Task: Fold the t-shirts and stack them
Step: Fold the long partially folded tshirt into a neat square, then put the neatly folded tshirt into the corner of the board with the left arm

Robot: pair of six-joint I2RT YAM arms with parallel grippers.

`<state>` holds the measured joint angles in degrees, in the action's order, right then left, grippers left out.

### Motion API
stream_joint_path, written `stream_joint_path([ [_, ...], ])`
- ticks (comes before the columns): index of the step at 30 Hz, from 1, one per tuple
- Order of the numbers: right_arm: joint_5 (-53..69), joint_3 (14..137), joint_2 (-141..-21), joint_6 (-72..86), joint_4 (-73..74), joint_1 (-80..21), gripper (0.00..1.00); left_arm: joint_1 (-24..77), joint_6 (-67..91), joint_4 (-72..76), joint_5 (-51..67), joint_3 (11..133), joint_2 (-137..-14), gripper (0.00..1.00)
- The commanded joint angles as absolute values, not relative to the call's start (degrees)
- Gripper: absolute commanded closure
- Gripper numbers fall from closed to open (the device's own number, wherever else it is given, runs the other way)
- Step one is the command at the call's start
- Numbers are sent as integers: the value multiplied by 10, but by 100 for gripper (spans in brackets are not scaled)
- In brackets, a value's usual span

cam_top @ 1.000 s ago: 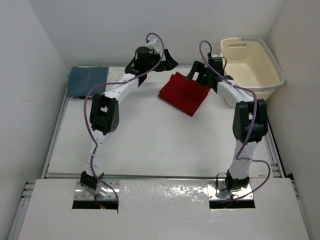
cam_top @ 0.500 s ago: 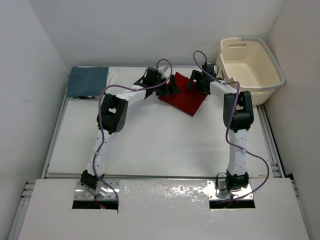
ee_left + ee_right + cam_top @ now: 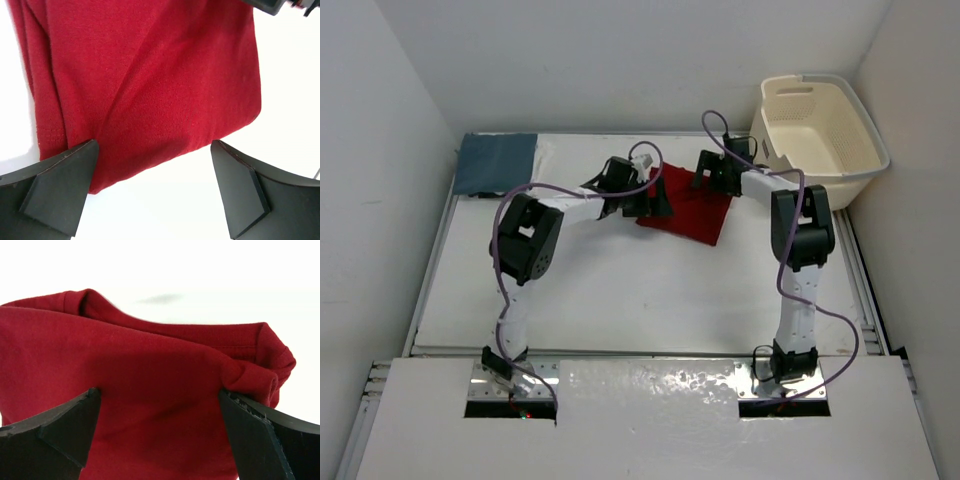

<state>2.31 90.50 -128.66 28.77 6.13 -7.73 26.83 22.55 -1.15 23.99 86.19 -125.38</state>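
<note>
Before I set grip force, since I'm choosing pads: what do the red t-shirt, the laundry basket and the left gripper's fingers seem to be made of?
Red t-shirt: soft knit fabric, likely cotton jersey, matte; a fine knit texture and a stitched hem show.
Laundry basket: cream moulded plastic; rigid perforated walls.
Left gripper's fingers: black hard plastic, probably, matte; sharp faceted edges.

Two white arms (image 3: 798, 310) with black joints (image 3: 528, 240), looping purple cables (image 3: 704, 122), and matte black wedge-shaped fingers (image 3: 55, 185)
</note>
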Motion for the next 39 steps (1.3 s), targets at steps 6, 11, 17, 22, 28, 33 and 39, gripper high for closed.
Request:
stream_joint_path([
  [6, 53, 781, -1159, 228, 66, -95, 1, 324, 247, -114, 192, 773, -1116, 5],
  [11, 63, 787, -1100, 183, 83, -95, 1, 323, 215, -171, 102, 826, -1087, 0],
  [17, 60, 752, -1030, 179, 92, -95, 1, 308, 183, -221, 78, 913, -1149, 0],
  [22, 30, 720, -989, 178, 101, -93, 1, 297, 140, -257, 83, 1007, -1230, 0],
  [28, 11, 703, -952, 171, 111, -90, 1, 293, 119, -289, 89, 1060, -1299, 3],
  [33, 6, 681, -925, 169, 107, -87, 1, 294, 136, -280, 111, 1060, -1335, 16],
  [39, 1, 658, -903, 167, 103, -83, 1, 304, 148, -270, 116, 1056, -1361, 47],
])
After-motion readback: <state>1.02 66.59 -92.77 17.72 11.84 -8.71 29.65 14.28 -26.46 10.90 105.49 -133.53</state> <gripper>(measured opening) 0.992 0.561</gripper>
